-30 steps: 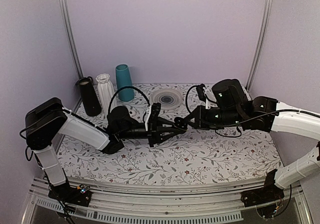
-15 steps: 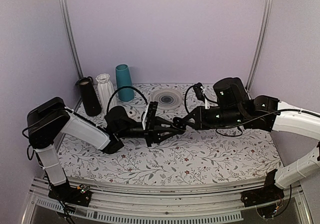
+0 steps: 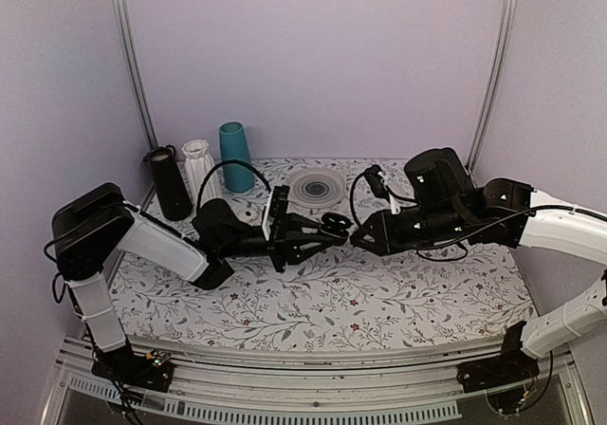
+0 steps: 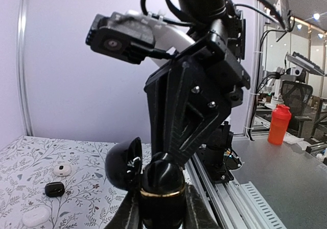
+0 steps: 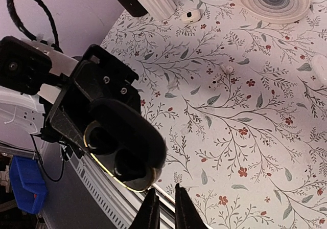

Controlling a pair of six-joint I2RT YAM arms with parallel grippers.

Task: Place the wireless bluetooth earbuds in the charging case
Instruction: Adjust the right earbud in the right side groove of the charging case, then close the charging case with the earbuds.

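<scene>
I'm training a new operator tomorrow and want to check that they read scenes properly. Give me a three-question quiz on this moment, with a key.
1. True or false: the charging case lies shut on the floral cloth.
2. What holds the case? A) the left tool B) a human hand C) nothing
3. Fill in: the vase next to the white ribbed vase is ___ in colour.

Key: 1 false, it is held up with its lid open. 2 A. 3 teal.
</scene>
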